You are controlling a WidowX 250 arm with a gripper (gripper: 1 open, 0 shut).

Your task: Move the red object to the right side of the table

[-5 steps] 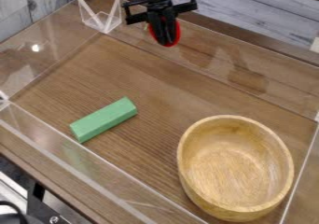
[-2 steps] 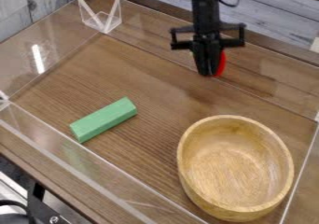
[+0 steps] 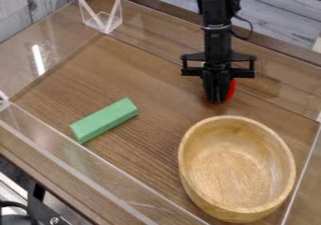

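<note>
The hand (image 3: pixel 222 86), closed tight on the red object (image 3: pixel 224 89), hangs low over the right part of the table (image 3: pixel 138 69) near the bowl (image 3: pixel 238 168); next, judged, comes setting down and opening.

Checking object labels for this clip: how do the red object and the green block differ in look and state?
The red object is small, rounded and glossy; the green block is longer, rectangular and matte. The red object sits in the shut gripper; the green block lies free. Both are over the table.

Slim black arm (image 3: pixel 215 18) with a black crossbar claw (image 3: pixel 221 90).
</note>
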